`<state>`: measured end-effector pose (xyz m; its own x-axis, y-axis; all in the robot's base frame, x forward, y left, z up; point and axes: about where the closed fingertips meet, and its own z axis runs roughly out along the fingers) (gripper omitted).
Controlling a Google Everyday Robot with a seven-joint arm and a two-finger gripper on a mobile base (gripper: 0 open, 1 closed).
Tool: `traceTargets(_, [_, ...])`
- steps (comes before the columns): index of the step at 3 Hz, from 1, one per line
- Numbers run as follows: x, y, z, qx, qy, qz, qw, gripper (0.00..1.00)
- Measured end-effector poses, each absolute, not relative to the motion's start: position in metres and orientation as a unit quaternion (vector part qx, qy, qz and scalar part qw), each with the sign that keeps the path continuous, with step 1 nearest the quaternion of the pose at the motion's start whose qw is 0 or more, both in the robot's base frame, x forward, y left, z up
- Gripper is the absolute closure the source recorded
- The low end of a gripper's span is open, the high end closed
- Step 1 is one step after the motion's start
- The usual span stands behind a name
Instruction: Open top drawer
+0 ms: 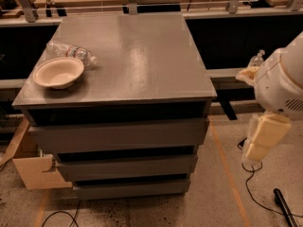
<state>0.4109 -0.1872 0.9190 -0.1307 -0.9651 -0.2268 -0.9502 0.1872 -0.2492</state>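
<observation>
The top drawer point(118, 135) is the wide matte-grey flat front just under the dark gap below the cabinet's top. It has no handle, and none of its inside shows. Two shorter, narrower grey drawer fronts sit below it. My gripper point(258, 143) is the cream-coloured part hanging down from my white arm at the right of the picture. It is to the right of the cabinet, about level with the top drawer's front and apart from it. It holds nothing that I can see.
A white paper bowl point(59, 72) and a lying plastic water bottle point(71, 52) sit on the left of the grey cabinet top point(137, 56). A cardboard box point(33, 171) stands at the cabinet's lower left. Black cables point(258, 193) lie on the floor at the right.
</observation>
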Motion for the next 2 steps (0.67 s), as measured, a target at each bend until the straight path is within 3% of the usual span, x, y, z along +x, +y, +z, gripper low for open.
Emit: traceTargets(2, [0.403,-0.1659,0.8593,-0.653,0.739,0.008,0.165,0.0])
